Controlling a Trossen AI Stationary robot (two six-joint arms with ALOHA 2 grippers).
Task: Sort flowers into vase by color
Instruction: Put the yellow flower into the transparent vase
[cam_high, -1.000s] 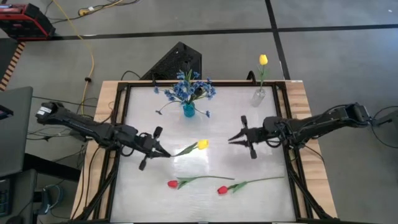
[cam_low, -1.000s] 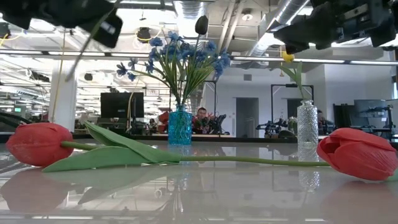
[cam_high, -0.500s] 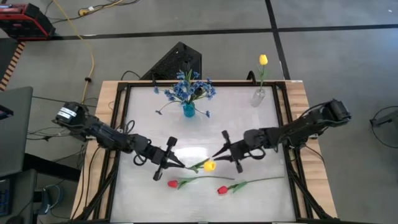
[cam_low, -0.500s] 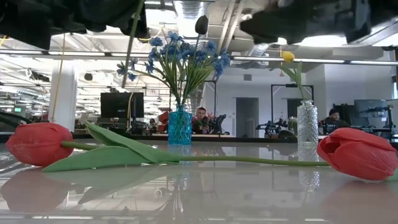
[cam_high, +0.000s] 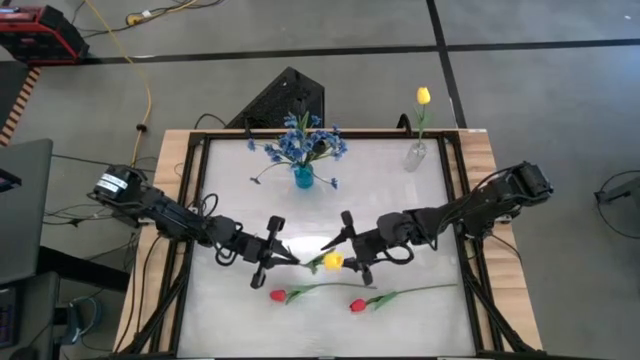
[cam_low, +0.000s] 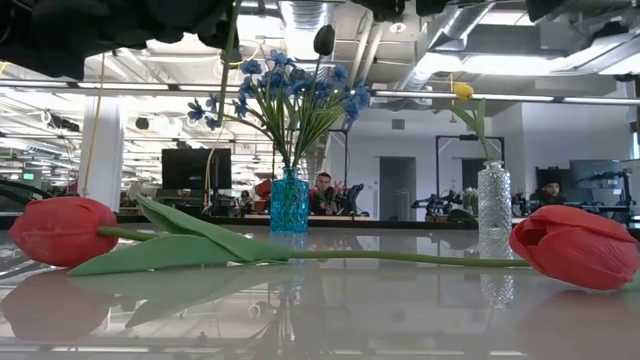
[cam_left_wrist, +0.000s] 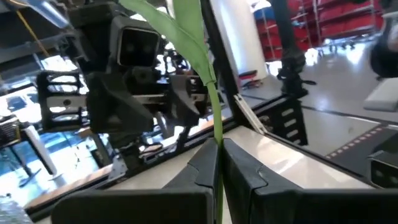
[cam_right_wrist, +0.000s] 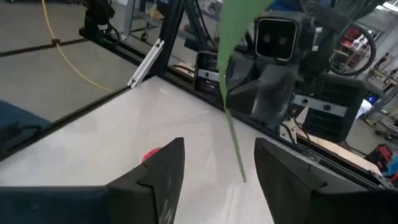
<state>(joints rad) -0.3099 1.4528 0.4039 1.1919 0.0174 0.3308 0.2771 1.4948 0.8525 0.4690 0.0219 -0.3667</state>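
Two vases filled, three tulips left.
Blue vase (cam_high: 303, 178) at 12 o'clock holds a blue spray (cam_high: 300, 141); clear vase (cam_high: 415, 156) at 2 holds one yellow tulip (cam_high: 423, 97). Left gripper (cam_high: 283, 256) pinches a second yellow tulip (cam_high: 332, 261) mid-table, right gripper (cam_high: 345, 249) spread around it. Two red tulips (cam_high: 278, 295) lie at 6.

Overhead, table-level and two close wrist cameras.

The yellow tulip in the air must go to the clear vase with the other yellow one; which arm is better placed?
The right. The left gripper holds the yellow tulip, but the clear vase stands on the right side, and the open right gripper is already at the stem.
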